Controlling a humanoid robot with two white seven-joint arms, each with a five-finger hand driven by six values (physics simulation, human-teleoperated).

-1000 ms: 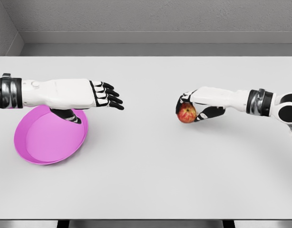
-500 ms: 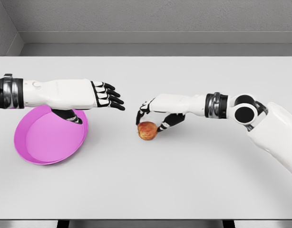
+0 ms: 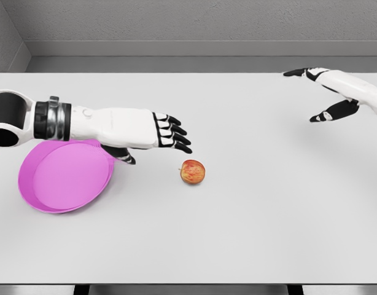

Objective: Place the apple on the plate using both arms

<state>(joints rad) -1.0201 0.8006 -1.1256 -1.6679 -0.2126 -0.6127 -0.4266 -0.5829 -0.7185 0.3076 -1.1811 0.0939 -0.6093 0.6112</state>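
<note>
The red-and-yellow apple [image 3: 193,172] lies alone on the white table [image 3: 250,221], just left of centre. My left hand [image 3: 170,136] reaches from the left over the plate's far rim, fingers spread and holding nothing; its fingertips end a short way up and left of the apple, not touching it. The pink plate [image 3: 59,181] sits at the left, partly covered by that forearm. My right hand [image 3: 317,95] hovers open at the far right, well away from the apple.
The table's back edge meets a grey wall [image 3: 194,24]. Its front edge runs along the bottom of the view. Nothing else stands on the table.
My right hand let go of the apple at the table's middle and pulled back up to the far right. My left hand slid right, closing on the apple.
</note>
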